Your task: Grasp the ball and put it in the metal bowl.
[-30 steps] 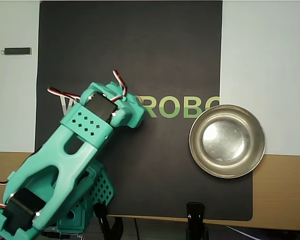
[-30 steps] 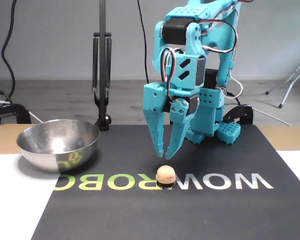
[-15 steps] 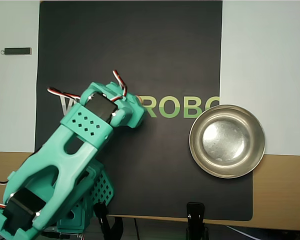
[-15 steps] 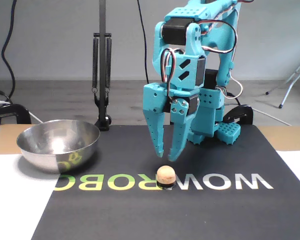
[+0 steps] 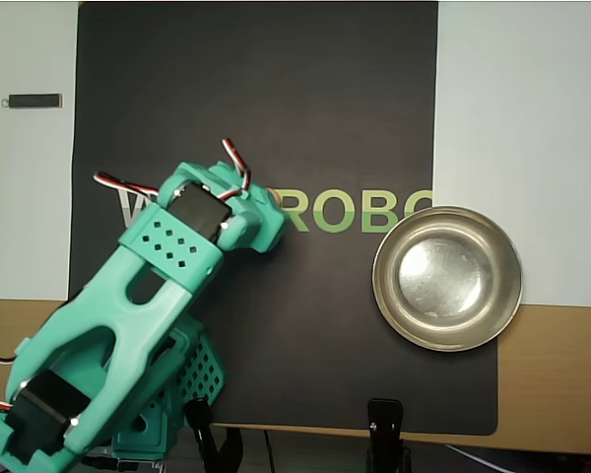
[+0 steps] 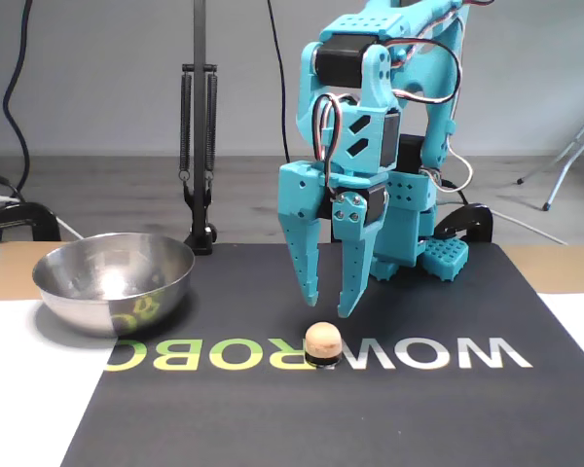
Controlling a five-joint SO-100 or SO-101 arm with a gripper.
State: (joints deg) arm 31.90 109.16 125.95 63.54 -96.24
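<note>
The ball (image 6: 322, 341), a small peach-beige sphere, rests on the black mat (image 6: 302, 409) at the middle of the printed lettering (image 6: 409, 354), which reads reversed in your fixed view. Note that it sits on a short dark base and touches nothing else. Directly above it hangs your end effector (image 6: 329, 304), its two teal fingers (image 6: 352, 277) pointing down with a clear gap between them; the tips stand just above the ball without contact, one to each side of the ball's upper left and upper right. In the overhead view the teal arm (image 5: 128, 315) runs from the lower left corner toward the mat's centre, and its wrist covers the ball almost wholly, so that only a sliver of peach (image 5: 275, 200) shows at the wrist's right edge, beside the green letters (image 5: 355, 210). The metal bowl (image 6: 114, 280) stands well apart from the ball: to the left in the fixed view, where it straddles the mat's edge and the white sheet (image 6: 29, 389), and to the right in the overhead view (image 5: 447, 278), at the mat's right edge. Its inside holds only reflections. Observe also the small dark bar (image 5: 34, 101) lying on the white surface at the upper left of the overhead view, and the black clamps (image 5: 387, 434) along the near edge of the counter (image 5: 552, 384).
</note>
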